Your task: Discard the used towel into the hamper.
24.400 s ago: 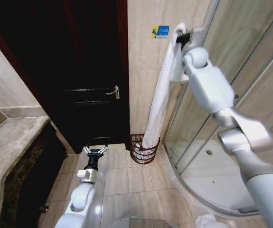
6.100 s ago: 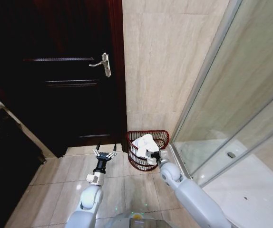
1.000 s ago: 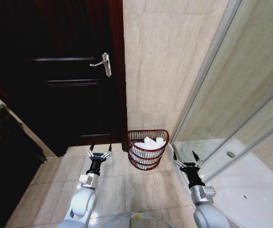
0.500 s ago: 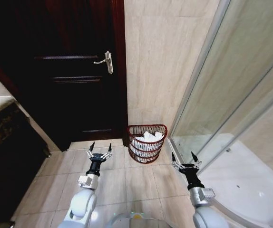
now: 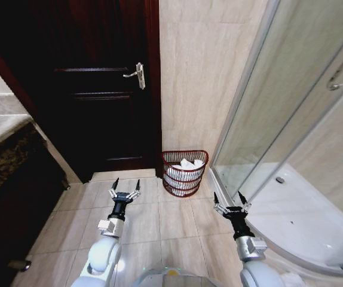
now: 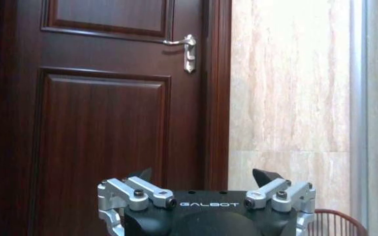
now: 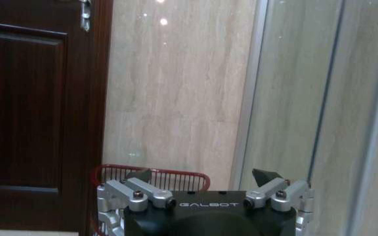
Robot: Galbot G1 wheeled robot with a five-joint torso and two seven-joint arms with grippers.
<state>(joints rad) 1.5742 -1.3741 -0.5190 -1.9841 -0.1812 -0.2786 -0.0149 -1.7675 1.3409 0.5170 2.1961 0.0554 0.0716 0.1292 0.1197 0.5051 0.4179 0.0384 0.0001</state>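
Towel (image 5: 186,165) lies white and crumpled inside the hamper (image 5: 184,174) — it fills the basket up to about the rim. The hamper, a dark reddish-brown wicker basket with thin upright ribs, stands on the tiled floor (image 5: 171,221) at the foot of the beige wall (image 5: 198,72), in the corner between the dark wooden door (image 5: 94,89) and the glass shower enclosure (image 5: 291,113). Its rim also peeks up past each gripper in the wrist views, at (image 6: 333,223) and (image 7: 153,178).

Both arms hang low over the floor tiles, short of the hamper and apart from it. The left gripper (image 5: 125,188) is toward the door side, its two fingers spread wide with nothing between them; the left wrist view shows the same splayed tips (image 6: 267,176). The right gripper (image 5: 226,200) is toward the shower side, close to the curved threshold (image 5: 267,239), its fingers likewise apart and empty.

The door handle (image 5: 137,74) looks like a metal lever, though the dim panel makes its form hard to read.
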